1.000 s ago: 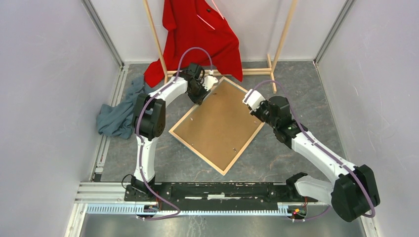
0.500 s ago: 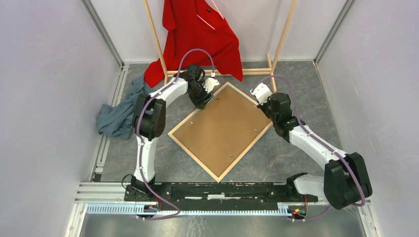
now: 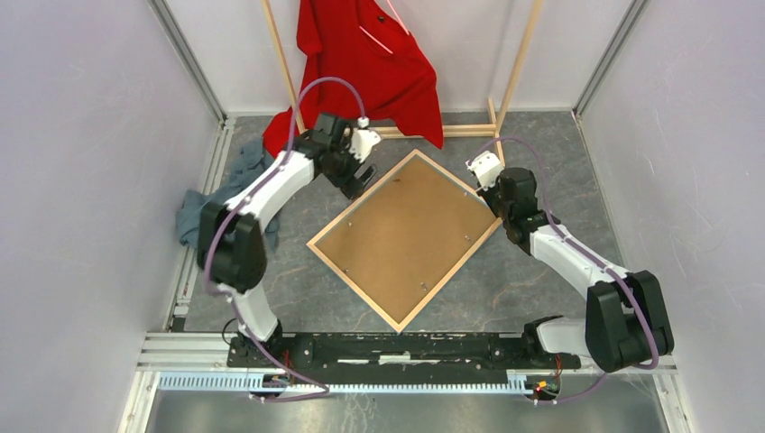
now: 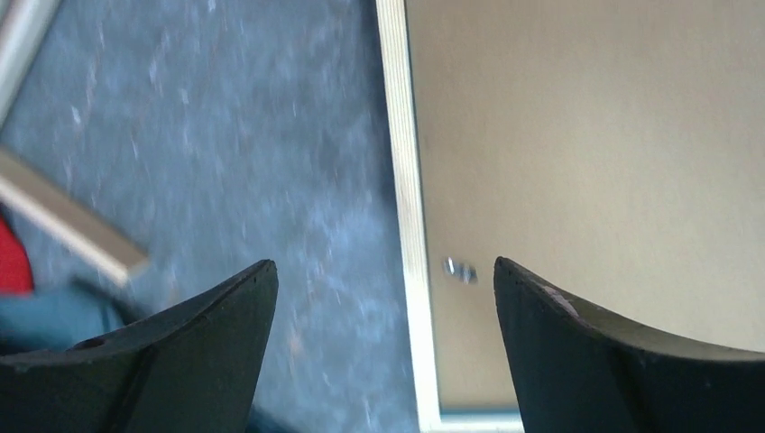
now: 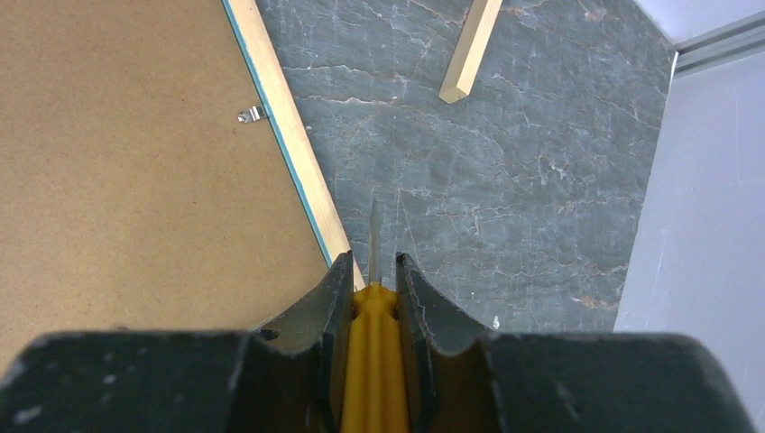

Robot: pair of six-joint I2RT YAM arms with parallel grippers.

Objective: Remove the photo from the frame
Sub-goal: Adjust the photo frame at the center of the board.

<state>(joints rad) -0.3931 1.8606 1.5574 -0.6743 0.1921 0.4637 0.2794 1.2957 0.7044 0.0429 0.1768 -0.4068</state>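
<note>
The large thin rectangular frame (image 3: 354, 285), pale wood edges showing, lies back up and diamond-wise in the middle of the grey marbled surface (image 3: 505, 307). A plain brown backing board (image 3: 406, 230) fills it. The top view places the left gripper (image 3: 358, 173) at the frame's far-left edge. Only the left wrist view shows its fingers spread wide, straddling that wood edge and a small metal clip (image 4: 460, 269). Only the right wrist view shows the right gripper (image 5: 372, 262) clamped on a yellow-handled screwdriver (image 5: 372, 361). The blade tip sits just beside the frame's edge, where a thin light blue line runs.
</note>
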